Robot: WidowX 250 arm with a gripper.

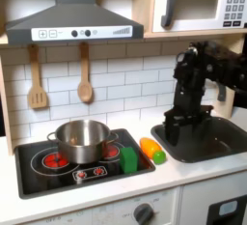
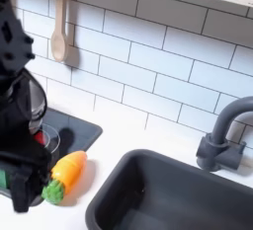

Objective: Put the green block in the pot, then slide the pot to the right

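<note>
Still unstarted: gripper, finger state unclear, hangs right of frame; next it must reach the green block beside the pot.

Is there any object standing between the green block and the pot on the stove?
Nothing visible does. In the first exterior view the green block stands on the stove just to the right of the pot, with bare cooktop between them. The toy vegetable lies on the block's far side.
</note>
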